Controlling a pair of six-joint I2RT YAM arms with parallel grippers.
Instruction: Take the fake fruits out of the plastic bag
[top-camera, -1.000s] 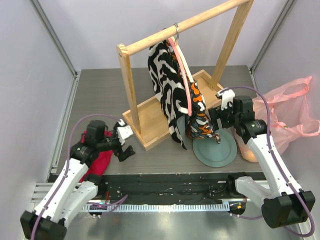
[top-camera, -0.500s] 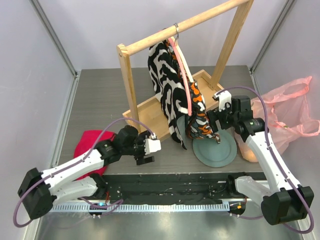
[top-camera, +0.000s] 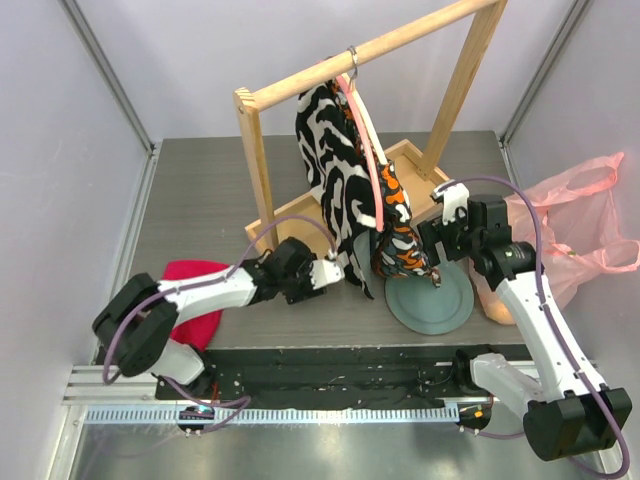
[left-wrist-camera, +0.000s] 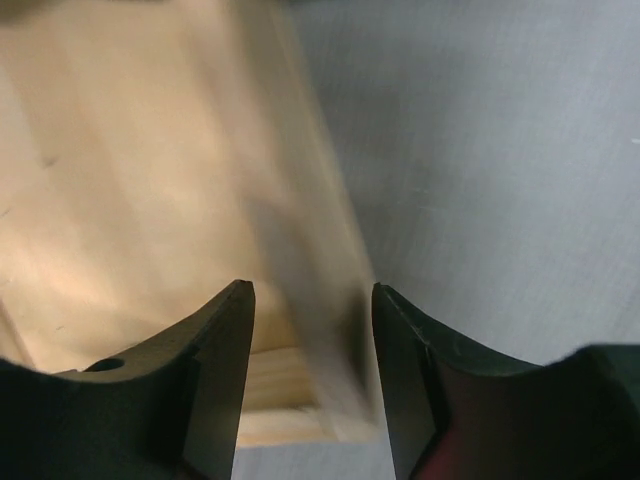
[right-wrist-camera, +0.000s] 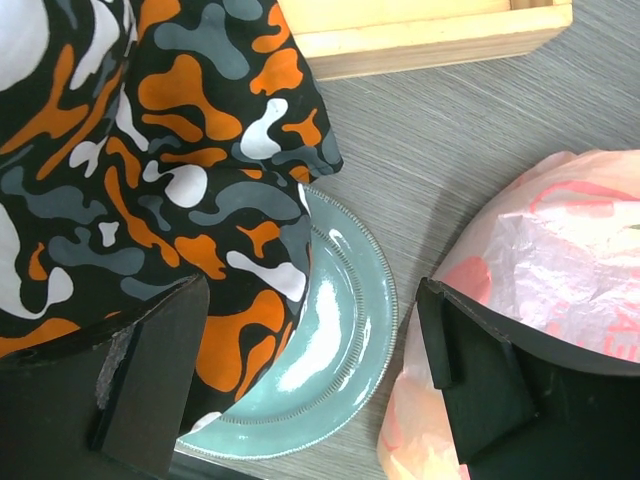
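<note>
My right gripper (right-wrist-camera: 310, 298), beside the bag (right-wrist-camera: 560, 240), and left gripper (left-wrist-camera: 312, 300), far from the bag, are both gaping, empty; I am risking snagging the garment (right-wrist-camera: 150, 150).

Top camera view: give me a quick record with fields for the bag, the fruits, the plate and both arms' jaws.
plastic bag: pink, at the table's right edge, beside the plate
fake fruits: none seen outside the bag
plate: grey-green, partly covered by the hanging garment
left arm: jaws open, over the near corner of the wooden rack base
right arm: jaws wide open, above plate and bag
</note>
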